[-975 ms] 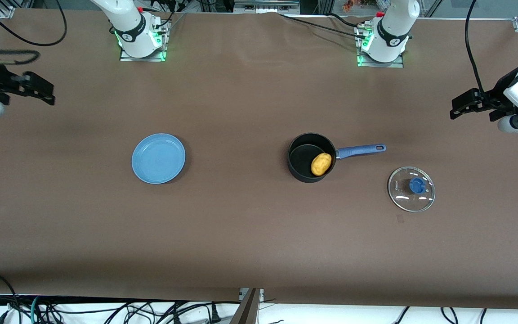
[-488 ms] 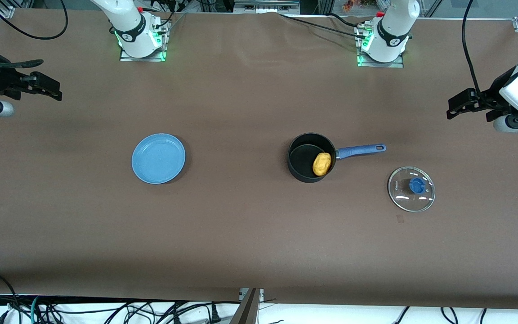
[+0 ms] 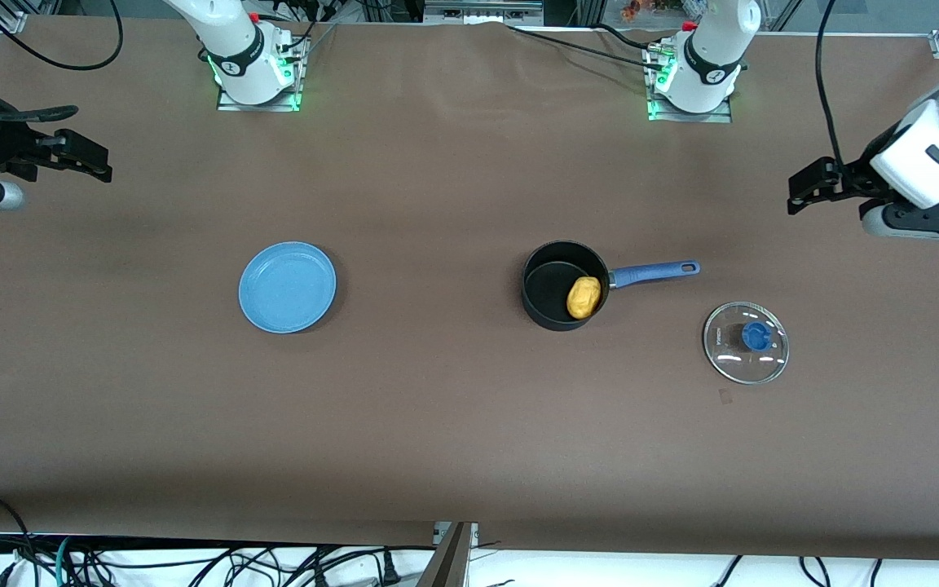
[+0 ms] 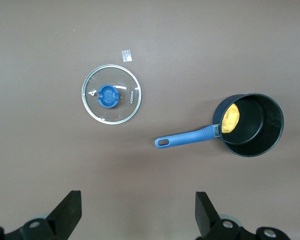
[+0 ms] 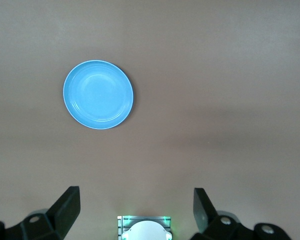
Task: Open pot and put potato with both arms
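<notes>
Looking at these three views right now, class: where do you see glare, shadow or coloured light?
Front view: bright white glints on the glass lid, green light glowing at both arm bases, a soft shadow beside the blue plate. Left wrist view: even light, the lid's rim shines, the pot is dark inside around the potato. Right wrist view: a pale sheen on the plate's centre, a green glow at the base.

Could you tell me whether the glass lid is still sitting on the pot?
No, the lid lies flat on the table apart from the open pot, which holds the potato.
</notes>
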Robot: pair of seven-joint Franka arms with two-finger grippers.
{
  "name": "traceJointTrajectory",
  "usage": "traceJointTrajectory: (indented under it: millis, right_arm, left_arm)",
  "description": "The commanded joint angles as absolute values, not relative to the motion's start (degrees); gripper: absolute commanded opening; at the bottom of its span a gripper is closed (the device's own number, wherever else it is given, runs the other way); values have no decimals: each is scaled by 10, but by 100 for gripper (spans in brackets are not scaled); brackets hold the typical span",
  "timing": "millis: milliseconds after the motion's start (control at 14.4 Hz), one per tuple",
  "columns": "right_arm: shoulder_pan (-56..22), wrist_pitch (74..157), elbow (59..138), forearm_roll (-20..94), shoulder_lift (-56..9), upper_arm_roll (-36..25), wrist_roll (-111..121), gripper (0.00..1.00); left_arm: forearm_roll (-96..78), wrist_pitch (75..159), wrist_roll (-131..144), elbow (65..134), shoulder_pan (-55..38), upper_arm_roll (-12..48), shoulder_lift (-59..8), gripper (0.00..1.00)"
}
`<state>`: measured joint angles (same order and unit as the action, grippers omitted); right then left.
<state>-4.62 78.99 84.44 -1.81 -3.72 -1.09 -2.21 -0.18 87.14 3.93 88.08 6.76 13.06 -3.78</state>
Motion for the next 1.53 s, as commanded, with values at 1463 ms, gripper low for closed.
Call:
traceJointTrajectory:
  millis: [1463]
  right_arm:
    - [-47,811,852,-9,-35,-12,-18,100]
  left_arm:
    - [-11,897,33,885,4,40,-31,100]
